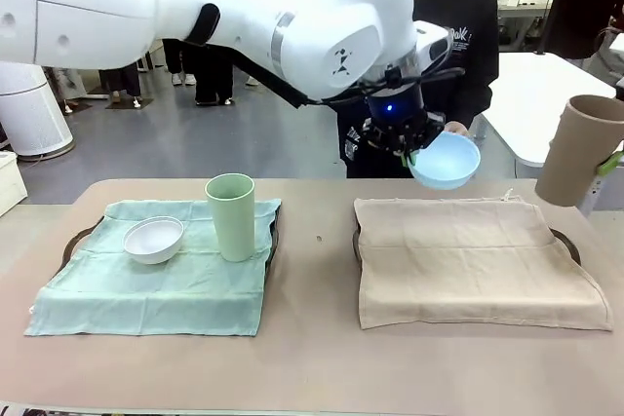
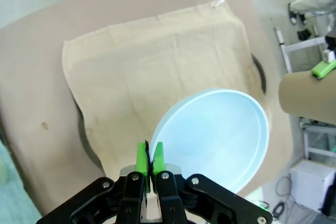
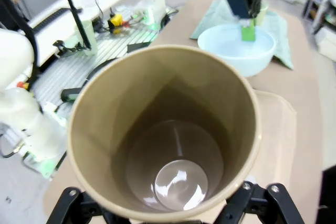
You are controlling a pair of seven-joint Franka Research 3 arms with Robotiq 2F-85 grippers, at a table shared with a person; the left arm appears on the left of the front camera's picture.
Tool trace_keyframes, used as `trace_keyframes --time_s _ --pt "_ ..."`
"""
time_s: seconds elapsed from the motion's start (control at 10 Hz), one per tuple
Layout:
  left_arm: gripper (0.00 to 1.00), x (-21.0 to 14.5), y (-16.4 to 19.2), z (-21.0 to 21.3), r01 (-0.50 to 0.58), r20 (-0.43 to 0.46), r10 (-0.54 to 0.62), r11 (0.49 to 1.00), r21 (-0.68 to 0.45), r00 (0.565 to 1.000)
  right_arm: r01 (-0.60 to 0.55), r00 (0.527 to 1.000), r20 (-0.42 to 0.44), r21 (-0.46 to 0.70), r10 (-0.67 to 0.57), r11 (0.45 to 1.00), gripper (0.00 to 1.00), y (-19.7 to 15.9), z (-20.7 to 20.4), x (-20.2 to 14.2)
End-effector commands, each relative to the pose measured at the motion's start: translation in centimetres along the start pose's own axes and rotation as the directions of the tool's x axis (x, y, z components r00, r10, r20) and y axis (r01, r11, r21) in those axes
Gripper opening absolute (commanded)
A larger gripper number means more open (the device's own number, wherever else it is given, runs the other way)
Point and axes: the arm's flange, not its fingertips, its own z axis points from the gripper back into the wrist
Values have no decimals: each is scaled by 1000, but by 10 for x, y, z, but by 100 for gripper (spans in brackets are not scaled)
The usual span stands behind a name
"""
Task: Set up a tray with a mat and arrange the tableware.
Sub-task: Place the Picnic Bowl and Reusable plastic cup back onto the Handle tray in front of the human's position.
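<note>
Left wrist view shows the left gripper (image 2: 150, 157), fingers pinched on the light blue bowl's (image 2: 218, 135) rim, holding it up near the beige mat.

A tan-brown cup (image 3: 164, 145) is seen from above, held by the right gripper (image 3: 176, 205), with a light blue bowl (image 3: 237, 48) pinched beyond it over the table (image 3: 304, 77).
</note>
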Motion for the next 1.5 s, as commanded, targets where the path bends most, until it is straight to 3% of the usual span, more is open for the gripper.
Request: trace_keyframes --time_s 0.0,0.3,0.4,0.5,0.7,0.9,1.0,1.4 --pt "4 -6 12 -20 21 -68 -19 1000 16 998 -31 999 13 62 31 998 85 -19 -20 -24" --pt "4 -8 22 -52 -5 -153 8 1000 22 988 8 1000 20 149 -11 989 85 -36 -46 -58" --pt "4 -3 25 -46 -51 -156 53 998 21 986 11 999 35 86 -14 996 85 -27 -44 -43" --pt "4 -11 17 -56 -5 -122 9 999 35 992 11 999 35 86 -14 996 85 -27 -44 -43" --pt "4 -10 21 -59 -26 -138 30 999 34 990 24 999 36 110 -28 994 85 -30 -51 -56" --pt "4 -10 26 -80 -27 -180 34 999 40 983 -109 993 -37 53 111 993 85 -40 -68 -62" --pt "4 -11 25 -85 -16 -171 23 999 41 985 -129 990 -51 77 134 989 85 -47 -83 -67" --pt "4 -14 30 -115 7 -181 -2 1000 26 983 -119 988 -79 138 131 983 85 -69 -121 -94"
